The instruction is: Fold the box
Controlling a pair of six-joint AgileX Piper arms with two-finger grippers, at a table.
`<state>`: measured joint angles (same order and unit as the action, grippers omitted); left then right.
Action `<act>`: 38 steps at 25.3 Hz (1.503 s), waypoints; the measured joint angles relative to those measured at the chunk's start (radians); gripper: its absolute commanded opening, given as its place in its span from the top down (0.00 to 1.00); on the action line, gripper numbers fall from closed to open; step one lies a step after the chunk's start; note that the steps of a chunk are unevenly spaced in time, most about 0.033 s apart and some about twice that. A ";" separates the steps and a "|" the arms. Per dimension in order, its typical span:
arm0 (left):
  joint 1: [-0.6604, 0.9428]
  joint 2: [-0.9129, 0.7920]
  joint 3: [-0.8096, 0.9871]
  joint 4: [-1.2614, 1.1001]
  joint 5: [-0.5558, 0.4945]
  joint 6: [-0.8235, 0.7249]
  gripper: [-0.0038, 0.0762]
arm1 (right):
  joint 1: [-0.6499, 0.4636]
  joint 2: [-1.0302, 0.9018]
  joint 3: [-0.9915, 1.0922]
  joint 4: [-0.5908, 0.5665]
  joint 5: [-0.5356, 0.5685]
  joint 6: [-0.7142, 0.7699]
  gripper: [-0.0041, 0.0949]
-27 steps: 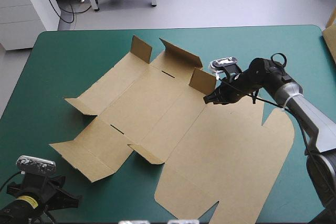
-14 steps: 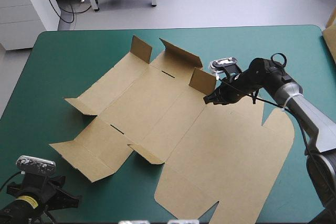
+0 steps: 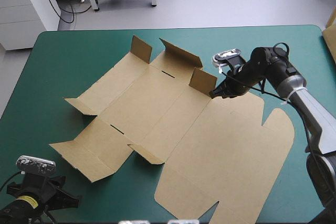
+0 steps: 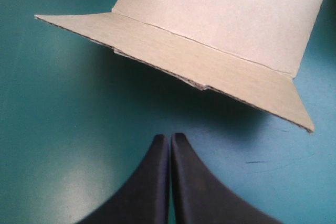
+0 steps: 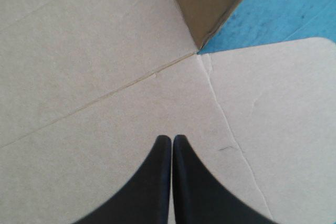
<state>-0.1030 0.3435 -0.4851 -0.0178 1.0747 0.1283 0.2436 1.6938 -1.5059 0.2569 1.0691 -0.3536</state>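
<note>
Tabletop [image 3: 63, 56], rectangular, teal-green cover: carries one task item and both arms.

Box [image 3: 210, 150], a cut sheet of brown corrugated board: unfolded, lying across the middle of the tabletop and running from about 10 o'clock to about 5 o'clock. The large rounded lid panel [image 3: 231, 145] lies flat at the 5 o'clock end. The base panel [image 3: 152, 98] lies flat at centre. Along the far side, three small flaps stand partly raised; the nearest to the right arm is the square corner flap [image 3: 202, 81]. On the 8 o'clock side, the long side wall [image 3: 86, 158] is tilted up off the cover, its outer edge lifted.

Right hand [image 3: 214, 95]: at about 2 o'clock from the tabletop's centre, over the board just beside the square corner flap. In the right wrist view, the right hand [image 5: 171, 139] has its two black fingers pressed together into one point, nothing between them. It sits above the crease junction where base and lid panels meet, with the corner flap ahead. It is not in contact with the board.

Left hand [image 4: 169, 137]: at the 7 o'clock corner of the tabletop, over bare cover. Its fingers are together, nothing held. The lifted side wall lies ahead of it, apart from the fingertips.
</note>
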 measured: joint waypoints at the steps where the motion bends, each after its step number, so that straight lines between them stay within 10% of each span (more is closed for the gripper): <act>1: 0.000 0.000 0.000 0.000 0.000 0.000 0.96 | 0.000 0.000 -0.045 -0.008 0.032 0.006 0.96; 8: 0.000 0.000 0.000 0.000 0.000 0.000 0.96 | 0.000 0.025 -0.433 -0.122 0.127 0.108 0.96; 18: 0.000 0.000 0.000 0.000 0.000 0.000 0.96 | -0.018 0.051 -0.467 -0.123 0.140 0.124 0.94; 30: 0.000 0.000 0.000 0.000 0.000 0.000 0.96 | -0.018 0.051 -0.467 -0.123 0.140 0.183 0.30; 38: 0.000 0.000 0.000 0.000 0.000 0.000 0.96 | -0.018 0.051 -0.467 -0.122 0.140 0.186 0.28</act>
<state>-0.1030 0.3435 -0.4851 -0.0178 1.0747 0.1283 0.2258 1.7452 -1.9734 0.1351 1.2092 -0.1676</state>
